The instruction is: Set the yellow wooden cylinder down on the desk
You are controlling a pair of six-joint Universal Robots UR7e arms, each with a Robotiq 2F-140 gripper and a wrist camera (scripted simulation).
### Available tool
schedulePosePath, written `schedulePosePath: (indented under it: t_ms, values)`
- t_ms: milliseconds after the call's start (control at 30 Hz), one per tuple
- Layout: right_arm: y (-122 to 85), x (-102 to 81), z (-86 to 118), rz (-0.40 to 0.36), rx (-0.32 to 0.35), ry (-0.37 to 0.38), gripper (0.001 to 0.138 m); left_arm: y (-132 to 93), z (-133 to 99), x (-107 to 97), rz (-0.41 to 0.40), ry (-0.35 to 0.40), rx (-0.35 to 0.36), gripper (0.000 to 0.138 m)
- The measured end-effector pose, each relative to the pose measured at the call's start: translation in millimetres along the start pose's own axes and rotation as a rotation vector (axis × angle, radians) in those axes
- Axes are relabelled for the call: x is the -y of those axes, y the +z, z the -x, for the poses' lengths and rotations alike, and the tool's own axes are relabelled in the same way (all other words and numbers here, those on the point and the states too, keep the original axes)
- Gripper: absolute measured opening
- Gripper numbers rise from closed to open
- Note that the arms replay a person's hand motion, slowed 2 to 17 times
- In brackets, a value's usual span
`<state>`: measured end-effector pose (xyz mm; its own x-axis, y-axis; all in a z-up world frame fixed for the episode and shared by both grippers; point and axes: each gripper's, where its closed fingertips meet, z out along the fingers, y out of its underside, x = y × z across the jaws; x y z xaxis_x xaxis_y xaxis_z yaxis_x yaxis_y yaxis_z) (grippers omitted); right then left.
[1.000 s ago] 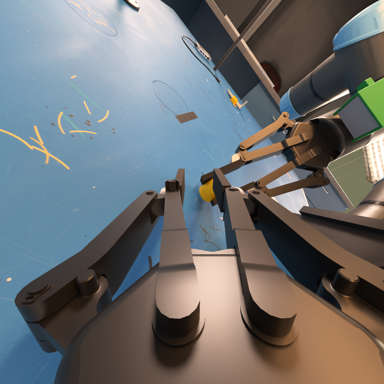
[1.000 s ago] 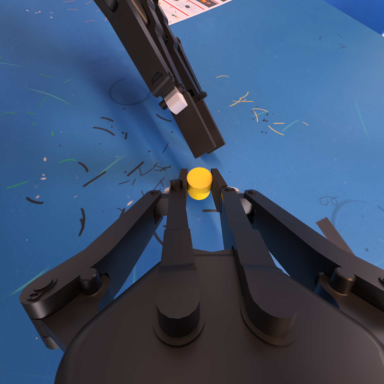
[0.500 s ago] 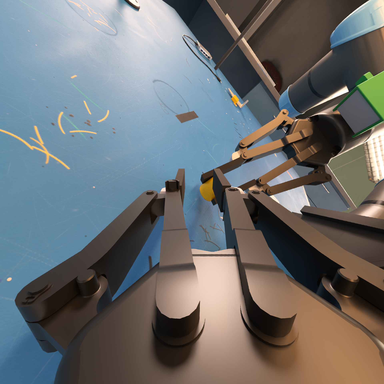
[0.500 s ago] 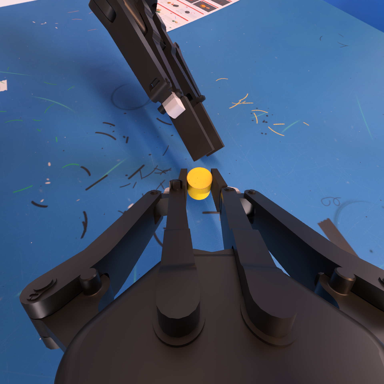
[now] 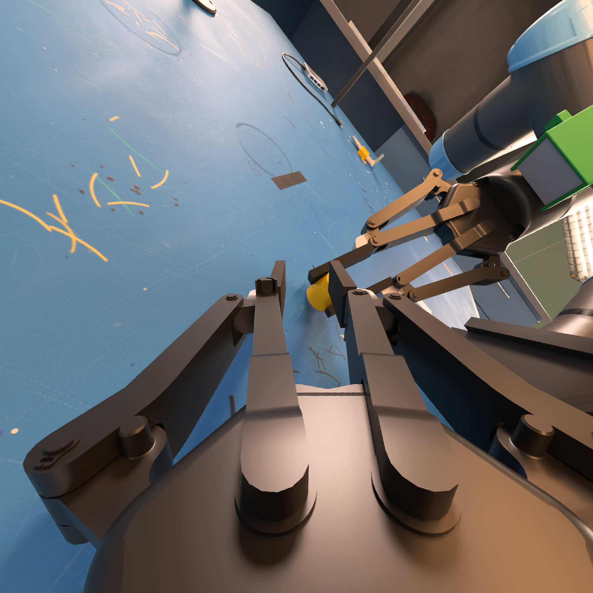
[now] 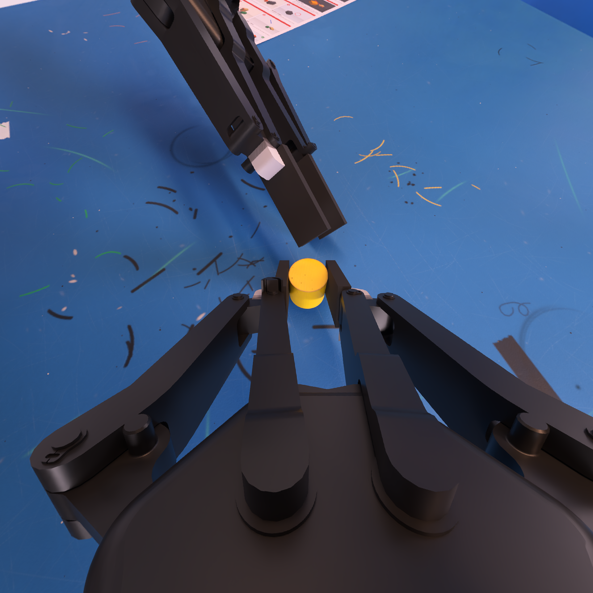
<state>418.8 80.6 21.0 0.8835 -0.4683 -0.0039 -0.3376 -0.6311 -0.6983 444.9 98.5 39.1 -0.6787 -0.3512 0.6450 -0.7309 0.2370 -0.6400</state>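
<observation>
The yellow wooden cylinder (image 6: 307, 282) stands upright between the fingers of my right gripper (image 6: 308, 274), which is shut on its sides. It hangs just over the blue desk (image 6: 449, 96); I cannot tell if it touches. In the left wrist view the cylinder (image 5: 316, 293) shows partly behind my left gripper's right finger, held by the right gripper (image 5: 321, 288). My left gripper (image 5: 306, 279) is open and empty, its fingers apart beside the cylinder. In the right wrist view the left gripper (image 6: 321, 231) points down just behind the cylinder.
The desk is covered in scribbles. A grey tape patch (image 5: 288, 179), a cabled hub (image 5: 316, 78) and a small yellow-and-white piece (image 5: 364, 154) lie toward the far edge, by dark shelving (image 5: 417, 48). A printed sheet (image 6: 288, 16) and a tape strip (image 6: 519, 362) lie nearby.
The right arm's wrist has shifted slightly while the gripper keeps its hold on the cylinder, which stays at almost the same spot. The left gripper has not moved.
</observation>
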Motion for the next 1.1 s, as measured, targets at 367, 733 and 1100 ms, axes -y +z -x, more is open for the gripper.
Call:
schedulePosePath:
  t_ms: [367, 733, 1100]
  values:
    - [1.1, -1.6, 0.2, 0.005, 0.008, 0.004, 0.030, 0.0, 0.0, 0.0, 0.000, 0.000, 0.000, 0.036]
    - [2.1, -2.4, 1.1, 0.009, 0.014, 0.004, 0.030, 0.0, 0.0, -0.1, 0.000, 0.000, 0.000, 0.036]
    - [1.9, -2.3, 0.4, 0.007, 0.014, 0.006, 0.030, 0.1, 0.0, -0.2, 0.000, 0.001, 0.000, 0.036]
